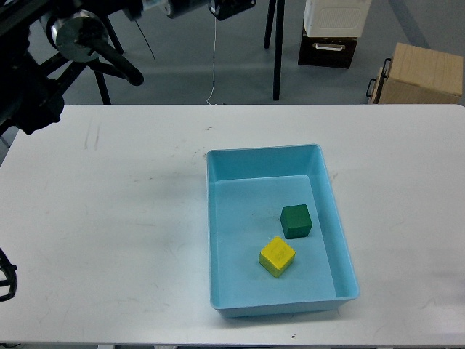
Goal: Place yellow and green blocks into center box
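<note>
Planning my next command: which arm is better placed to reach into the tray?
Left, probably: only the left arm shows, raised at upper left; the right is out of view. The yellow block and green block already lie in the tray, so no reach seems needed.

The center box (pixel 341 240) is light blue all over, walls and floor alike. Inside it, the yellow block (pixel 277 256) is bright yellow and the green block (pixel 296 221) just beyond it is dark green. The table (pixel 109 233) is white, with faint grey scuffs toward its far left. The arm (pixel 43 65) at the far left is black with a silver disc. Far right, a wooden cabinet (pixel 421 73) is tan, and beside it a crate (pixel 330 33) is white over black. The floor (pixel 182 65) is grey.
</note>
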Controlling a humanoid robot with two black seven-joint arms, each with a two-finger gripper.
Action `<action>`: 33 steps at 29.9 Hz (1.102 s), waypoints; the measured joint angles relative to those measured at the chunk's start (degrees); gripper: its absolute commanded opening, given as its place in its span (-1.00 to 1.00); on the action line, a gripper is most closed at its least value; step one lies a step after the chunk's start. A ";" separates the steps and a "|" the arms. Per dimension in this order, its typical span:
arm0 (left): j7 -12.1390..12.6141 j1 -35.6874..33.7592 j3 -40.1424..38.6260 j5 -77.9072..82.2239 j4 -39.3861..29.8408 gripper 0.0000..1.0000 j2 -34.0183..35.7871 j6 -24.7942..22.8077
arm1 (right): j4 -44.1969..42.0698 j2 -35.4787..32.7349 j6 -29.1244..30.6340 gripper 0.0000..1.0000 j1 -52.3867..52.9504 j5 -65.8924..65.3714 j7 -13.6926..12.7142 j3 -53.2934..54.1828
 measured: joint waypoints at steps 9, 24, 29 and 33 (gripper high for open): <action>0.36 19.50 -30.47 -0.28 -2.63 0.73 -0.02 0.01 | 0.45 0.22 0.00 1.00 0.18 0.00 0.07 0.10; 0.50 80.81 -55.44 -1.30 -48.75 0.83 -13.35 -0.02 | 2.34 1.40 0.00 1.00 0.31 -0.22 0.50 1.42; 0.78 93.95 -55.21 -5.46 -52.33 0.92 -14.63 -0.02 | 3.63 5.09 0.00 1.00 -0.12 -0.27 0.77 0.26; 3.00 100.80 -52.46 -10.29 -52.46 0.96 -14.81 -0.02 | 3.72 6.20 0.00 1.00 -2.44 -0.68 0.78 -0.81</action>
